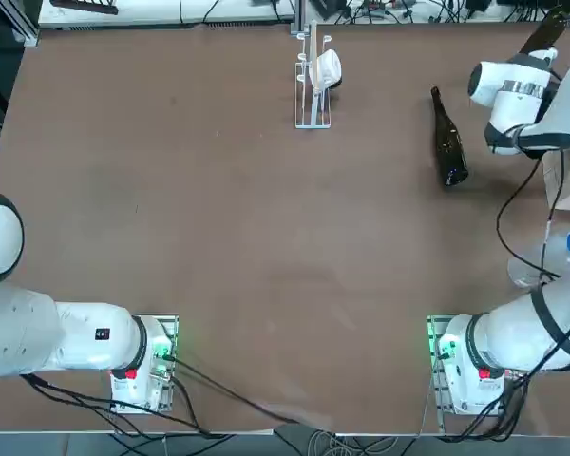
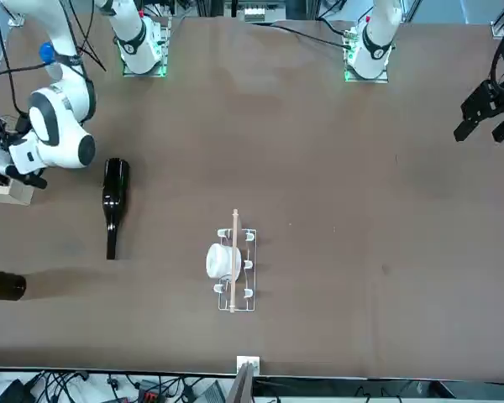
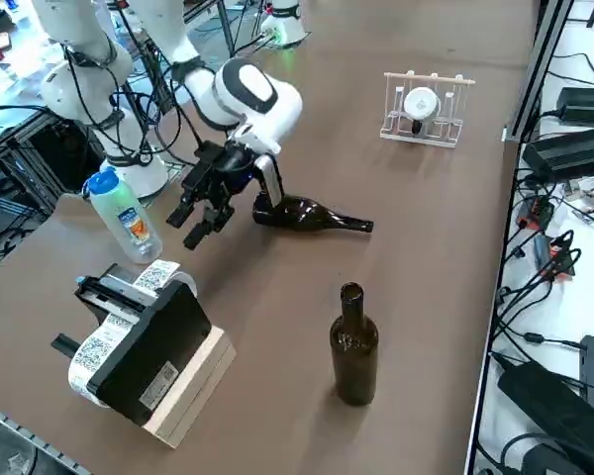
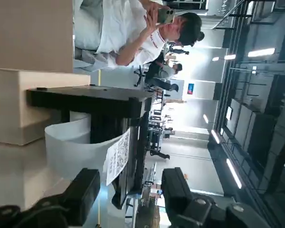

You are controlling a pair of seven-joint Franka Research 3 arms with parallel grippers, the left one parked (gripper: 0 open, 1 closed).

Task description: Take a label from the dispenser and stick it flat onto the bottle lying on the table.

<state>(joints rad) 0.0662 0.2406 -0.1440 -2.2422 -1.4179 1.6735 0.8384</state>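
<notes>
Bottle of dark, nearly black glass with a long slender neck (image 3: 312, 216) lies on its side on the brown desk (image 1: 218, 237), and it is my landmark here. Just beside its thick end, the right arm's black two-finger tool (image 3: 203, 216) hangs above the desk, touching nothing. Its fingers (image 4: 85, 194) stand apart with a clear gap between them, and they grip nothing.

Further from the lying bottle, beyond the tool, the black label dispenser on a pale wooden block (image 3: 148, 356) sits near the desk's edge. A strip of white paper with dark print curls over it. In the wrist view one small white printed label (image 4: 118, 156) sticks out from the dispenser's front, just ahead of the fingers and between their lines.

Between the dispenser and the lying bottle, to one side, stands a clear plastic bottle with a blue cap (image 3: 124, 220). A second dark bottle stands upright (image 3: 353, 346), near the lying one. A white wire rack with a white lump (image 3: 424, 109) is well apart from it.
</notes>
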